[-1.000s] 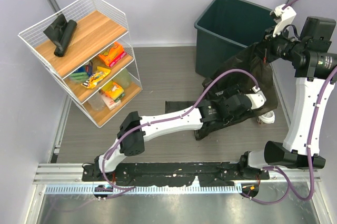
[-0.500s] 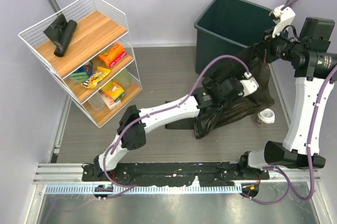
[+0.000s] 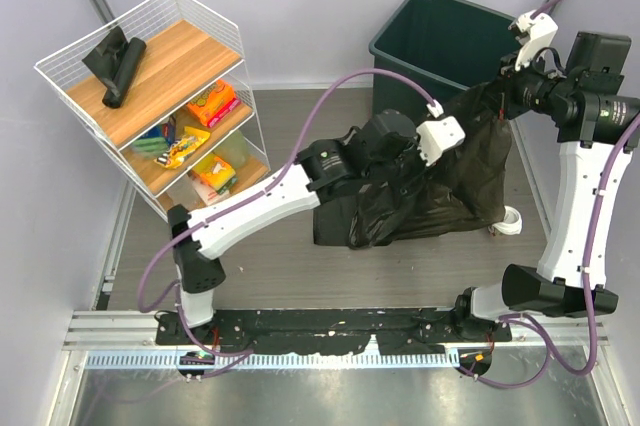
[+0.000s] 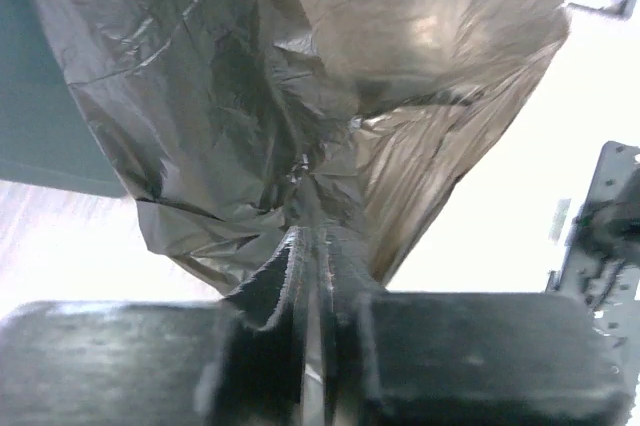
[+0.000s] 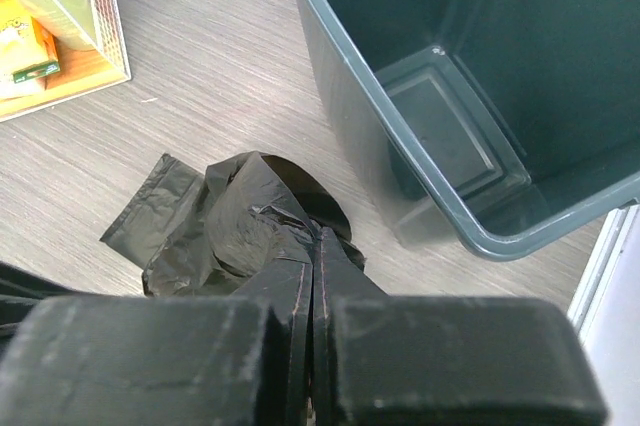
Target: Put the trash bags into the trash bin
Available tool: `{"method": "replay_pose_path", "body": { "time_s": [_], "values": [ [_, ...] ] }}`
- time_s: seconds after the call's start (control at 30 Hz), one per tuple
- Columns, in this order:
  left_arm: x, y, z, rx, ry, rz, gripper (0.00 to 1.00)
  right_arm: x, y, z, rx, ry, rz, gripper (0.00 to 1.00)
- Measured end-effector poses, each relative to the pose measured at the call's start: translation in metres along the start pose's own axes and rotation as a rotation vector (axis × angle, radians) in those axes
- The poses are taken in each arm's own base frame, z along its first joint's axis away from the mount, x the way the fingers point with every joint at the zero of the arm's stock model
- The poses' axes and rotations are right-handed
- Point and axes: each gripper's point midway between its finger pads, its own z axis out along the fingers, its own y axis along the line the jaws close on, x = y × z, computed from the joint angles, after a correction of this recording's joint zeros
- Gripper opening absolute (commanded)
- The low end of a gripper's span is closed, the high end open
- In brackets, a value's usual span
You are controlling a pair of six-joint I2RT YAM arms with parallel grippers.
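Surface: grey wood-grain table (image 3: pixel 290 136).
10 o'clock: white wire shelf rack (image 3: pixel 185 56) stands on the table, with three wooden boards.
Rack, top board: roll of black trash bags (image 3: pixel 118 66) lies at its left end.
Rack, lower boards: colourful snack packets (image 3: pixel 212 102).
1 o'clock: dark green trash bin (image 3: pixel 398 86) stands upright at the far edge.
Centre toward 3 o'clock: crinkled black trash bag (image 3: pixel 440 196), its bottom folds resting on the table just in front of the bin.
4 o'clock: small white round object (image 3: pixel 509 219) beside the bag's right corner; its kind cannot be told.

Thin, glossy, crinkled plastic trash bag (image 3: pixel 462 191); smooth plastic trash bin (image 3: pixel 398 86).
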Motion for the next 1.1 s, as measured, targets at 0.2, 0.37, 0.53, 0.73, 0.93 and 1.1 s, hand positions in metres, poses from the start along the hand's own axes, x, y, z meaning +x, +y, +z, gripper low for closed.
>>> {"method": "replay_pose_path", "body": {
  "time_s": [0.2, 0.37, 0.53, 0.73, 0.93, 1.1],
  "values": [
    [0.0, 0.0, -0.013, -0.021, -0.011, 0.008, 0.76, 0.003, 0.001, 0.006, -0.024, 0.013, 0.028, 0.01],
    [0.047, 0.003, 0.007, -0.064, 0.105, 0.02, 0.81, 0.0, -0.001, 0.007, -0.028, 0.011, 0.031, 0.01],
    [0.079, 0.01, 0.03, -0.114, 0.177, 0.053, 0.82, -0.005, 0.0, 0.005, -0.029, 0.002, 0.024, 0.01],
    [0.096, 0.016, 0.061, -0.152, 0.204, 0.072, 0.23, -0.004, 0.001, 0.005, -0.032, 0.003, 0.027, 0.01],
    [0.104, 0.021, 0.081, -0.145, 0.223, 0.069, 0.0, -0.003, 0.001, 0.005, -0.032, 0.008, 0.029, 0.01],
    [0.097, 0.031, 0.061, -0.053, 0.216, 0.033, 0.0, 0.001, -0.002, 0.006, -0.023, 0.021, 0.028, 0.01]
  ]
}}
